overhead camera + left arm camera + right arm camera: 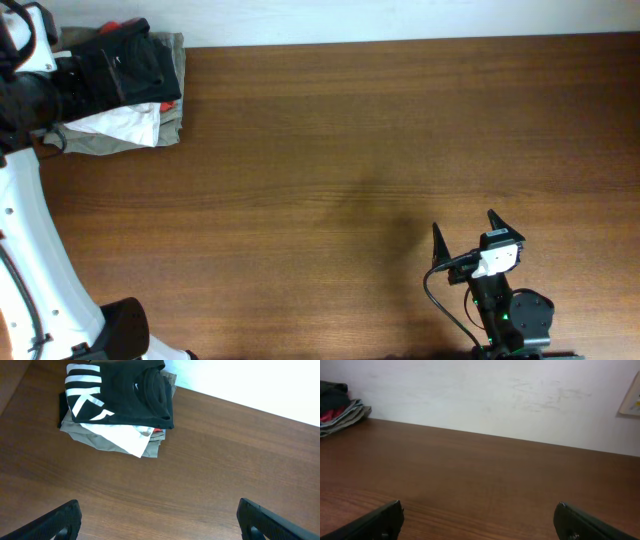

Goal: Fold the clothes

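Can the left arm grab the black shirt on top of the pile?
Probably yes. The left hand is open and faces the black shirt, which sits on top of the clothes pile. Only bare table lies between them, nothing blocks it.

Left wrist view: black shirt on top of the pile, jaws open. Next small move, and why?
Probably ease the left gripper back and away from the black shirt. Its jaws stand open and empty, short of it, and the shirt lies stacked on top of the white garment, so it is likely already folded and can stay on the pile.
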Robot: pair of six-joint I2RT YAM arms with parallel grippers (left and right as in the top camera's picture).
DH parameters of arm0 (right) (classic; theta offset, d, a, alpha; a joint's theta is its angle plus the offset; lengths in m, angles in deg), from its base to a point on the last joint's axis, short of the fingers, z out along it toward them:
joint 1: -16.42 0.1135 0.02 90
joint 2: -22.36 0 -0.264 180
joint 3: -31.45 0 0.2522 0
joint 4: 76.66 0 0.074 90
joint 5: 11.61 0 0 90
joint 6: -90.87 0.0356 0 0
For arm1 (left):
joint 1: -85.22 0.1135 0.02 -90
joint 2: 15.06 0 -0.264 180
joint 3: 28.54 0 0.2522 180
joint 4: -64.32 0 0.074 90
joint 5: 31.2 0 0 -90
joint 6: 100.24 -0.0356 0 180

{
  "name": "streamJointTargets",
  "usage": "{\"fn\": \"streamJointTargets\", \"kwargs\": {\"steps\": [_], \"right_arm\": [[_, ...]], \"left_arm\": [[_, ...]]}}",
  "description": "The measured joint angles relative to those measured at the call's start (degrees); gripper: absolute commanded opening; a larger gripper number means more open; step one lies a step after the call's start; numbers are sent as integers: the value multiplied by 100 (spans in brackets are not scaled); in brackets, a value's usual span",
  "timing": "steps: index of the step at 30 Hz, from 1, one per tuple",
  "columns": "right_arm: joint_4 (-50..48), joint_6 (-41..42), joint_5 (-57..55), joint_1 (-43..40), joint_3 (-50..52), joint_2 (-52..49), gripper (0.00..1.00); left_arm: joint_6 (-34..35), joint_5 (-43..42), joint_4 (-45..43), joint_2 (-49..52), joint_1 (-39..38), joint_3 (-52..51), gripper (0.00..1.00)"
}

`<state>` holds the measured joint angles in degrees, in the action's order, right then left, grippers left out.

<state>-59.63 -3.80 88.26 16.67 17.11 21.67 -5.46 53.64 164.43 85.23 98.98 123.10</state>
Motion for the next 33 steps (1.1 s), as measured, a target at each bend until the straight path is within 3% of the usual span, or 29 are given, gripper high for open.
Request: {"fn": "streamJointTargets", "kwargs": {"steps": [11, 13, 14, 18, 22, 26, 29, 33], "right_arm": [[0, -4, -33, 0, 0, 0, 99], [2, -2, -44, 0, 0, 4, 99], [2, -2, -61, 0, 0, 4, 99], [13, -2, -103, 2, -2, 0, 99], [0, -2, -103, 2, -4, 15, 99], [15, -4, -103, 9, -2, 7, 99], [15, -2, -105, 9, -2, 4, 99], [13, -4, -105, 9, -2, 11, 99]], "left_arm": [[2, -42, 247, 0, 0, -2, 99], [2, -114, 105, -179, -55, -413, 99], [0, -170, -240, -564, -225, -1180, 99], [-4, -234, -3670, -2673, -975, -5117, 99], [-2, -232, -6334, -5143, -990, -8959, 99], [-4, -232, -8736, -7890, -990, -11794, 99], [-4, -236, -9318, -9224, -990, -13031, 99], [-4, -151, -9394, -9936, -990, -13619, 99]]}}
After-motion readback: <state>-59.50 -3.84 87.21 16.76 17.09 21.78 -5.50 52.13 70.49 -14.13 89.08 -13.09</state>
